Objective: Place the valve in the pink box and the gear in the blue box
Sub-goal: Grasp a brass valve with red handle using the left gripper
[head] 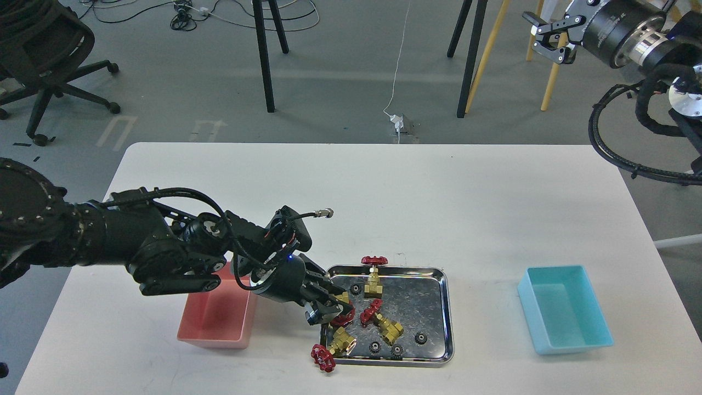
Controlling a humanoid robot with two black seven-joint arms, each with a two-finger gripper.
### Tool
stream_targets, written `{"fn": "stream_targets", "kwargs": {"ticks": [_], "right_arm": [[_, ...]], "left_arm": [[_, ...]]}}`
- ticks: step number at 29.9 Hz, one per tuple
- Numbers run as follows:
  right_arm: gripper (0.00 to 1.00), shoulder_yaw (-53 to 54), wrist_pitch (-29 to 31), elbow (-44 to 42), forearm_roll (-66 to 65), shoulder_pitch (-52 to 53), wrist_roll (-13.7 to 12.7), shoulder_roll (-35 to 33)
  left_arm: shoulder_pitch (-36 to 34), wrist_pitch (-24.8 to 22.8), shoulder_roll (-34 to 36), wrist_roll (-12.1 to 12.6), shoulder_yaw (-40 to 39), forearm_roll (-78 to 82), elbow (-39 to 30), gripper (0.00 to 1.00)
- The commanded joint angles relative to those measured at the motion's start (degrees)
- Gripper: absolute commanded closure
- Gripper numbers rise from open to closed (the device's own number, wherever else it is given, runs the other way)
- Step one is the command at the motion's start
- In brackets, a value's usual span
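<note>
My left gripper (pixel 327 307) reaches over the left end of the steel tray (pixel 445 307), its fingers closed around a brass valve (pixel 343 300) with a dark red handwheel. Three more valves are on the tray. One lies with its wheel on the back rim, one lies in the middle (pixel 387 326), and one (pixel 339 343) pokes its wheel over the front-left rim. Several black gears (pixel 420 338) lie in the tray. The pink box (pixel 218 318) sits left of the tray, partly under my left arm. The blue box (pixel 565 308) stands empty at the right. My right gripper (pixel 544 36) is open, high at the top right, off the table.
Black cabling from my right arm (pixel 630 159) loops past the table's right far corner. Chair and stand legs (pixel 263 60) are on the floor beyond the table. The white tabletop (pixel 384 197) stretches behind the tray.
</note>
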Motion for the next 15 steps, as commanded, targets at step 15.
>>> {"fn": "stream_targets", "kwargs": {"ticks": [15], "right_arm": [[0.0, 0.35, -0.2, 0.0, 0.0, 0.12, 0.09, 0.0]], "left_arm": [[-4.01, 0.75, 7.35, 0.0, -6.15, 1.62, -3.18, 0.88]]}}
